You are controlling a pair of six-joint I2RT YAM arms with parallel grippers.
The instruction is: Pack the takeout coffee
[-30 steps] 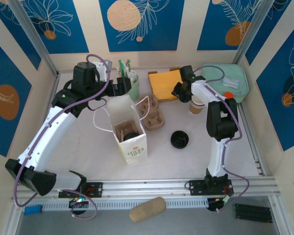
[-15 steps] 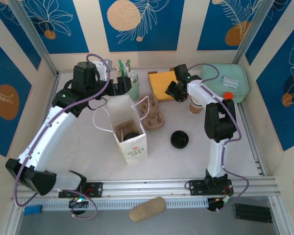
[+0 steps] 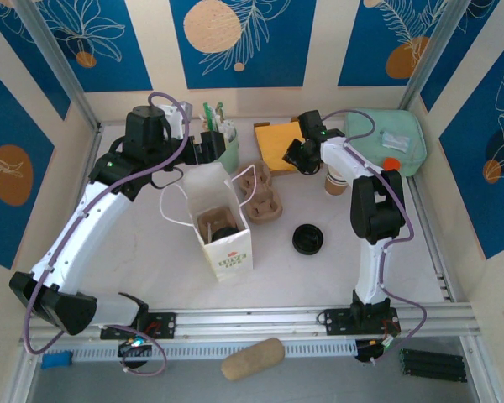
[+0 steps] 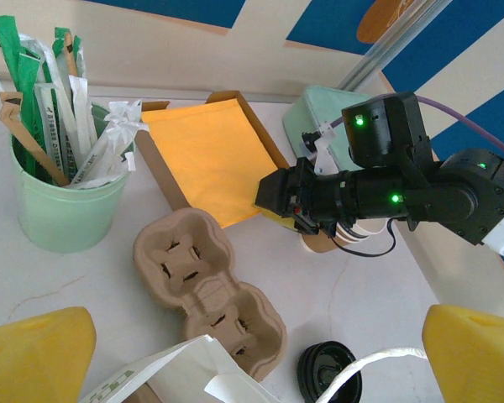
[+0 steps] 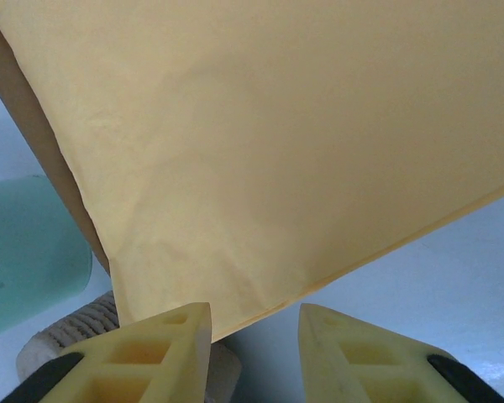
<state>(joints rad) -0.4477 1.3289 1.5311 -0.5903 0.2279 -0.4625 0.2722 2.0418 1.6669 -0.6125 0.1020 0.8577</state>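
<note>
Nearest the arm bases, the pale table lies bare up to the white paper bag. The bag stands upright left of centre, mouth open, crisp folded sides. Inside it, in a brown pulp insert, sits the takeout coffee, showing its round black lid. To the right, apart from the bag, a loose black lid lies flat with open table around it. Just beyond the bag is a moulded pulp carrier, lumpy and matt. The left gripper hangs over the bag's far edge, jaws spread wide and holding nothing. Farther right, the right gripper has its jaws slightly apart, tips at the near edge of a smooth yellow paper sheet. A stack of cups stands just right of it. A mint cup of wrapped stirrers stands far left.
</note>
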